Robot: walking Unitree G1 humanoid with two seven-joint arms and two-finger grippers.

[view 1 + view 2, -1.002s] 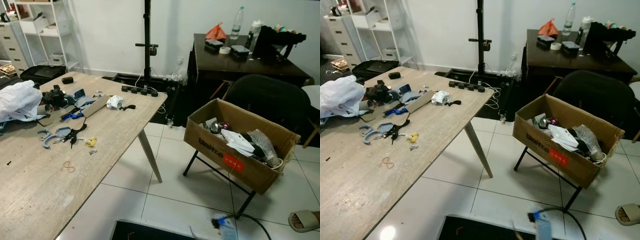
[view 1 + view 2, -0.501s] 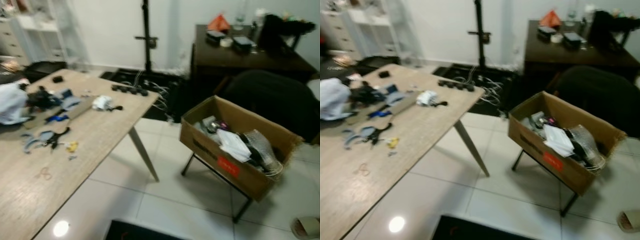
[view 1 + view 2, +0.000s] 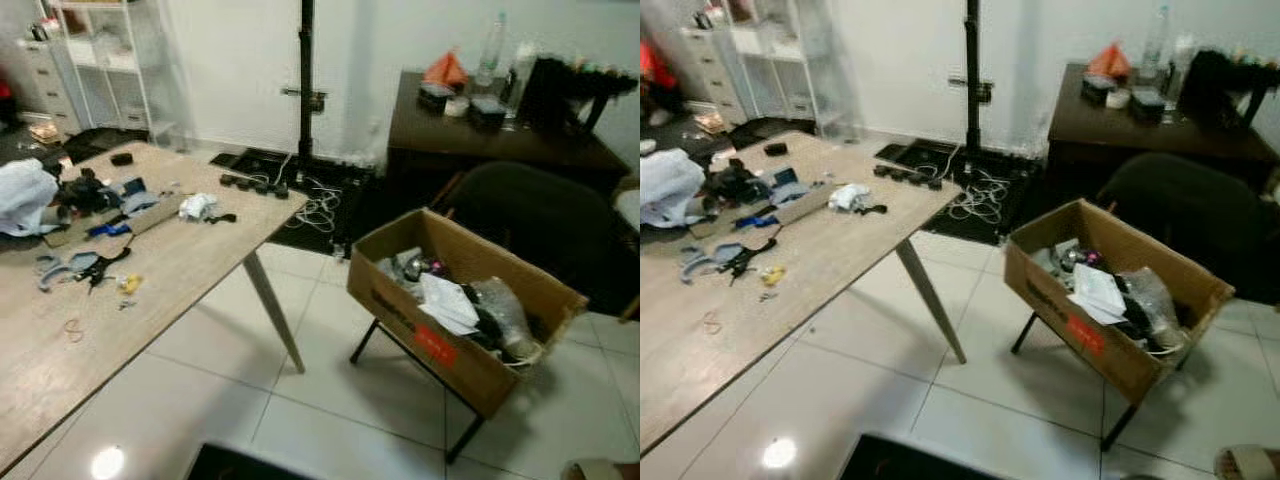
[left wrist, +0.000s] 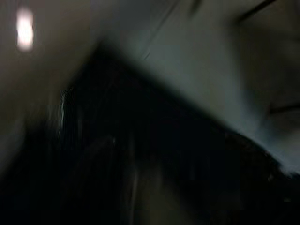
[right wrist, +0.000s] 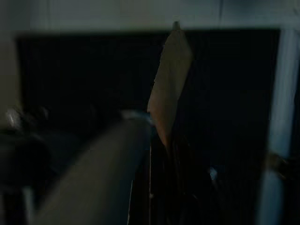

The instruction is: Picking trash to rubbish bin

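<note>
Left eye view shows a light wooden tabletop on the robot's left, strewn with small clutter: a crumpled white scrap of paper, a small yellow bit, blue plastic pieces and a bunched white plastic bag at the far edge. On the right, well apart from the tabletop, an open brown cardboard box sits on a black folding stand over the white tiled floor, already holding white paper and clear plastic wrap. Behind it stands a dark wooden desk. Both wrist views are dark and blurred, so I cannot tell whether either claw is open or closed.
</note>
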